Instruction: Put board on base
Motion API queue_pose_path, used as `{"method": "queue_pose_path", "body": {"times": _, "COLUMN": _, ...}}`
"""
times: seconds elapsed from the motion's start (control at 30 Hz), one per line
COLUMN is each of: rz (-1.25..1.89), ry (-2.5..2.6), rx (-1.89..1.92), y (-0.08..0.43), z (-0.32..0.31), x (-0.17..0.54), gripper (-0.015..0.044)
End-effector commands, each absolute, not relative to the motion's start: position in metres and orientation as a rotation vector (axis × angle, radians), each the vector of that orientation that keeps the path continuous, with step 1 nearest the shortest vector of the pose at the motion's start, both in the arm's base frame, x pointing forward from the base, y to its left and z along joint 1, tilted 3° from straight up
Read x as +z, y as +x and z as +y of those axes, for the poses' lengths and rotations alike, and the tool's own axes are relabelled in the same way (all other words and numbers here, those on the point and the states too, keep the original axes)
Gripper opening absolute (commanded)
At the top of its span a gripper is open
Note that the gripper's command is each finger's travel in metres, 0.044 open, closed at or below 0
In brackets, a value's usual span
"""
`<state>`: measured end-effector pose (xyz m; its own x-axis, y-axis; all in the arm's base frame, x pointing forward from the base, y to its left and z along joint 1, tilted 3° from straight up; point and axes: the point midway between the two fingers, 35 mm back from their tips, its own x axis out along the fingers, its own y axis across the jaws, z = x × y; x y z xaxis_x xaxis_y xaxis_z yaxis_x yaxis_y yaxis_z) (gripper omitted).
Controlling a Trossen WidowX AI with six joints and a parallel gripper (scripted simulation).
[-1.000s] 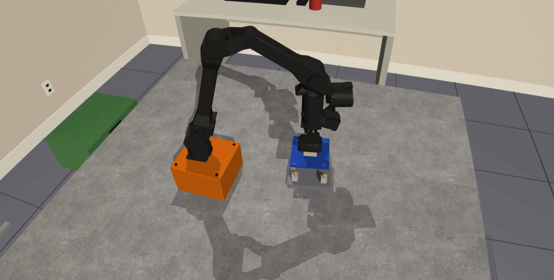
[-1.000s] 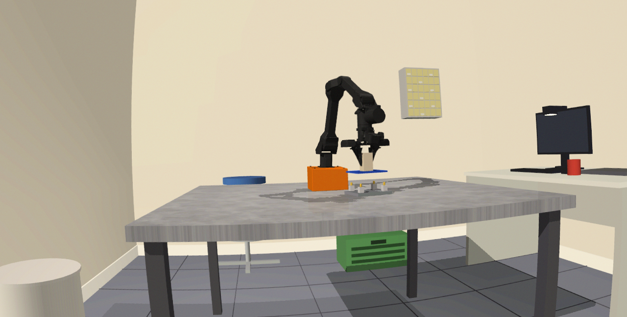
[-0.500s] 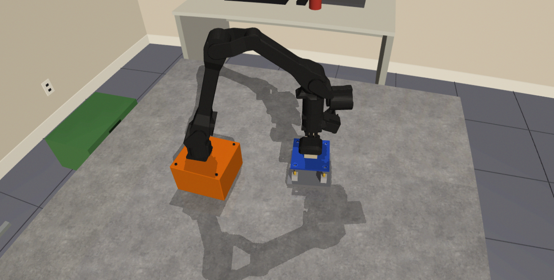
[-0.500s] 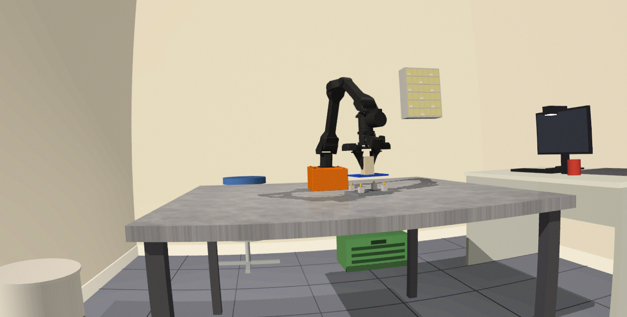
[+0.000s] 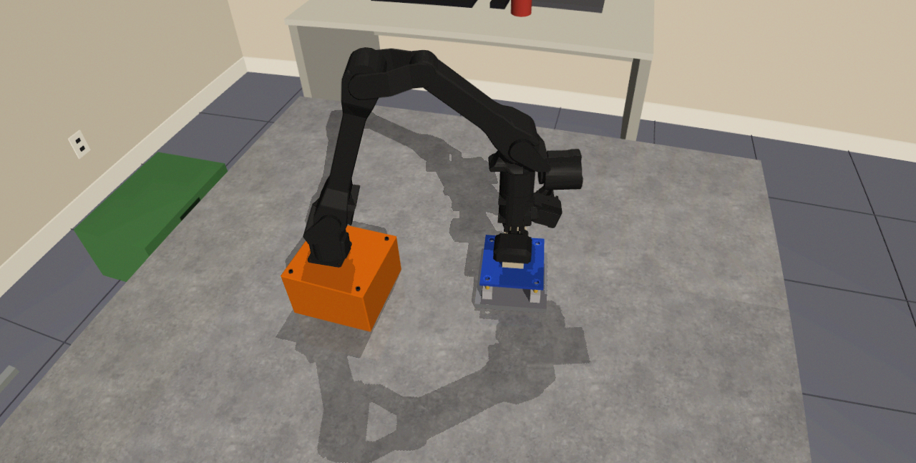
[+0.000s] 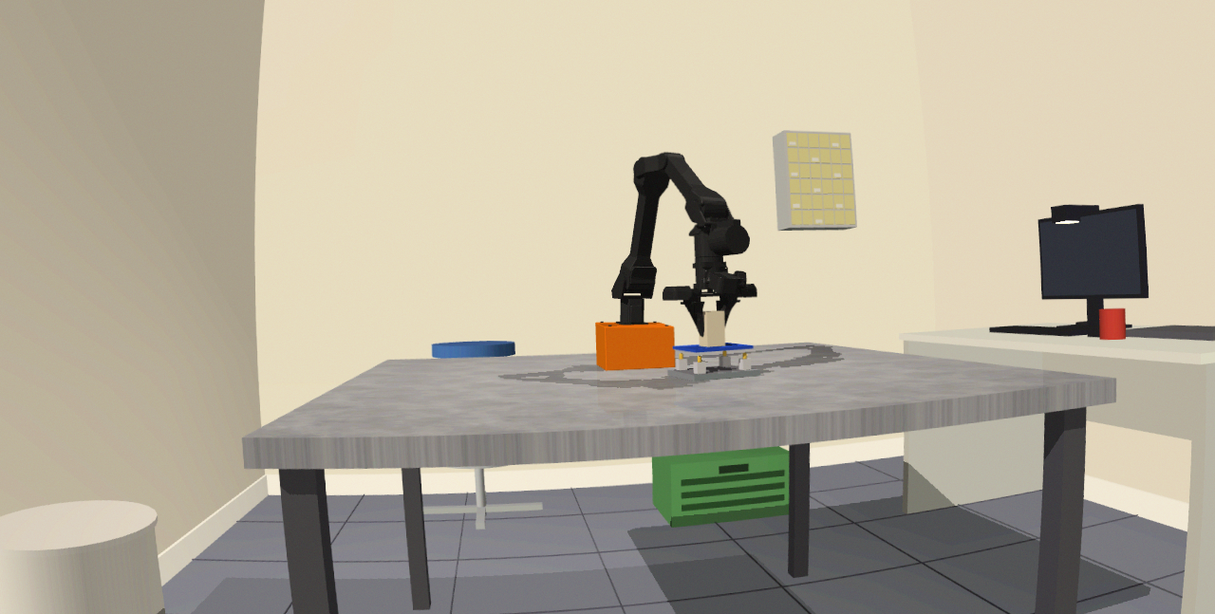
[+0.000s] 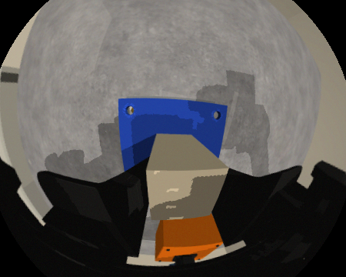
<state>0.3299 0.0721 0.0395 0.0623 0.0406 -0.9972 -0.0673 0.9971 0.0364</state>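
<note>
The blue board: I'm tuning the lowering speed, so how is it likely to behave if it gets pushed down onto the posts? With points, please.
The blue board (image 5: 528, 275) (image 6: 689, 347) (image 7: 161, 108) looks thin yet flat, so probably stiff. With the gripper (image 5: 512, 258) (image 6: 712, 325) (image 7: 175, 160) on its central handle (image 5: 512, 265) (image 6: 713, 328) (image 7: 187, 192), it might tip if one corner catches a pin.
</note>
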Motion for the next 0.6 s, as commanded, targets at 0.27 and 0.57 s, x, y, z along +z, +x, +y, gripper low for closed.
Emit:
{"method": "queue_pose_path", "body": {"times": 0.27, "rz": 1.506, "ry": -0.021, "rx": 0.082, "y": 0.3301, "z": 0.0721, "x": 0.04, "gripper": 0.0}}
{"method": "queue_pose_path", "body": {"times": 0.57, "rz": 1.506, "ry": -0.021, "rx": 0.082, "y": 0.3302, "z": 0.0723, "x": 0.0347, "gripper": 0.0}}
